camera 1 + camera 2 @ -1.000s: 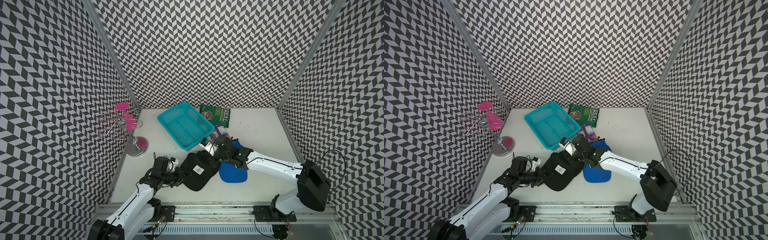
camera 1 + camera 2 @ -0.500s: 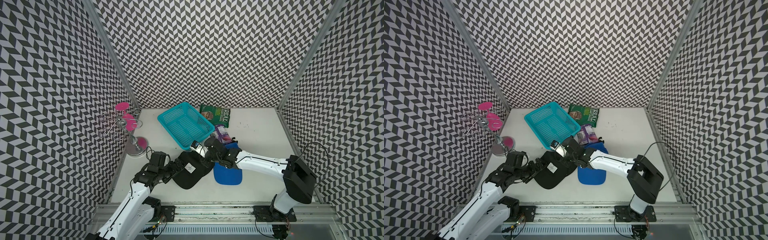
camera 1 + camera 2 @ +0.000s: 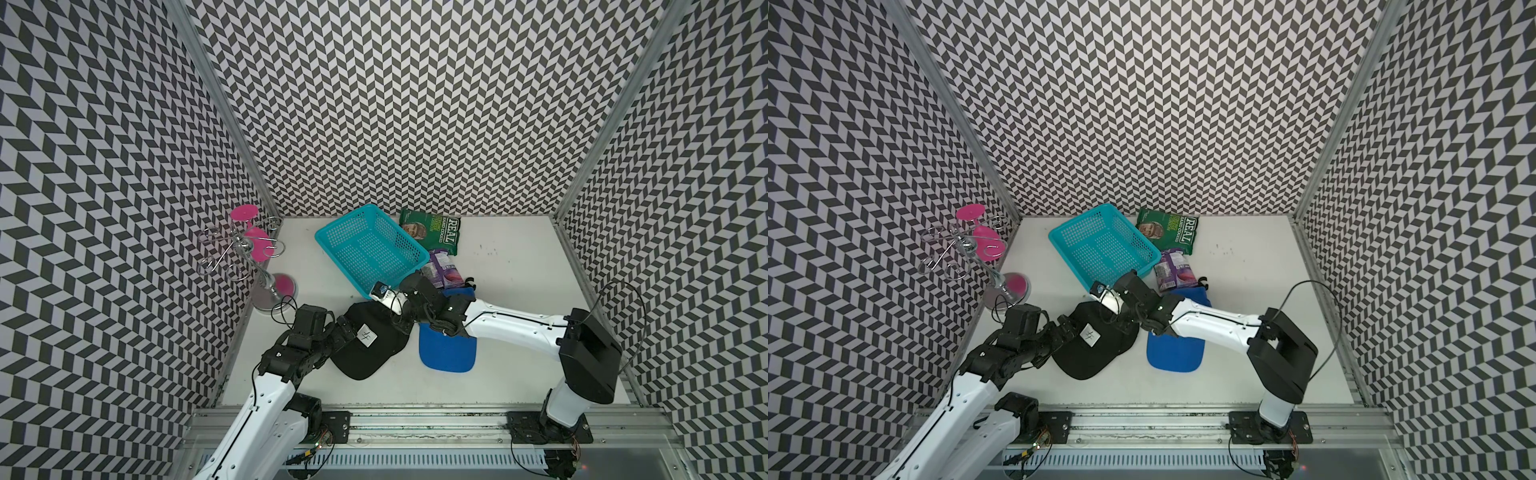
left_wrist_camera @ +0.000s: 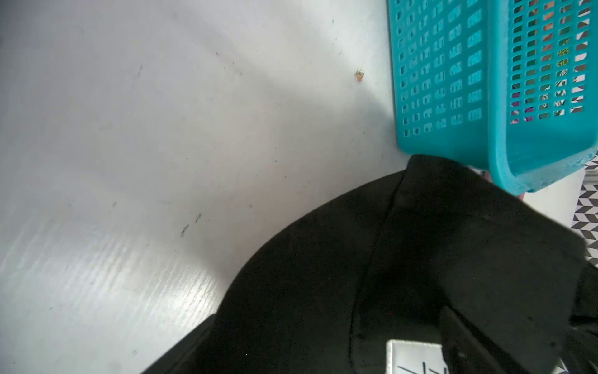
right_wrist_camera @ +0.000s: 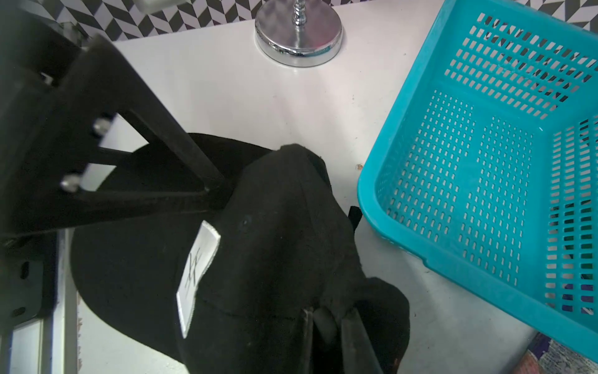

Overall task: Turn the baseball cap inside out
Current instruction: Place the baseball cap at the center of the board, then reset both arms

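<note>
A teal basket [image 3: 370, 249] is set just behind the crumpled black cap [image 3: 365, 349] on the table, with a blue cap [image 3: 446, 353] beside it. The cap's fabric is pinched by the right claw [image 5: 330, 320], white label up. The left claw [image 3: 347, 328] is spread wide.

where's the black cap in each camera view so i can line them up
Top view: black cap low, left of centre, just in front of the teal basket.
Top view: again low, left of centre, basket behind it.
Left wrist: cap close up, its tip by the basket.
Right wrist: cap close up, white patch showing, basket beside it.
Shared landmark: the teal basket.
</note>
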Controlling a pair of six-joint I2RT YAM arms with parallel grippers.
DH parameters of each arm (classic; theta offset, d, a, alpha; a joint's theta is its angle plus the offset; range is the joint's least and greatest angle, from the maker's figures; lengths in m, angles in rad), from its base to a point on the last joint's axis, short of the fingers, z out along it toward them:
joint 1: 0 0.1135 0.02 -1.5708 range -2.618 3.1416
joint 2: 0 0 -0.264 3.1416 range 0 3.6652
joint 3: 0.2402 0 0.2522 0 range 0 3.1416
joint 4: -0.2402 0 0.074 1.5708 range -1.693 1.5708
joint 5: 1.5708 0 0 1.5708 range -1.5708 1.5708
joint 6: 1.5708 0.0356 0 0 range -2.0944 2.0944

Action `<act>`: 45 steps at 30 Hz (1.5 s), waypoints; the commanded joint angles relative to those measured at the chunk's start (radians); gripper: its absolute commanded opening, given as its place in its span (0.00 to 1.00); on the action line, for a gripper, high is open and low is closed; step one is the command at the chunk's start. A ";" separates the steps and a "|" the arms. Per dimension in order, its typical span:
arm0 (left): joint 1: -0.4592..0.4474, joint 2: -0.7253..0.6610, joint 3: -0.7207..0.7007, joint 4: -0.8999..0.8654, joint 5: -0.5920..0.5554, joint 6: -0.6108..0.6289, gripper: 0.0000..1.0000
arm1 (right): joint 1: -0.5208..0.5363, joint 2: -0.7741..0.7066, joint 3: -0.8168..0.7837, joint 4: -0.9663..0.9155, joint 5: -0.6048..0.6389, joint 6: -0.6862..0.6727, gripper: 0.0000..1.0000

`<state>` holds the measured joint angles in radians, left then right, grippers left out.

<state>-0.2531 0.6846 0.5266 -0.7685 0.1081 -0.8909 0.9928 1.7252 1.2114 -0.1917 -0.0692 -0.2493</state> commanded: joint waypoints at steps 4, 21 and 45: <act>0.006 0.050 -0.004 0.024 0.101 0.053 1.00 | -0.022 -0.015 -0.044 -0.048 0.058 -0.065 0.15; 0.006 0.056 0.011 0.167 0.085 0.204 1.00 | -0.123 -0.043 -0.030 -0.098 0.005 -0.065 0.16; 0.094 0.139 0.142 0.668 -0.400 0.600 1.00 | -0.343 -0.458 -0.136 0.118 0.093 0.224 1.00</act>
<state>-0.1944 0.7795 0.6895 -0.2665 -0.1581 -0.3294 0.7517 1.3373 1.1297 -0.1944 0.0101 -0.1387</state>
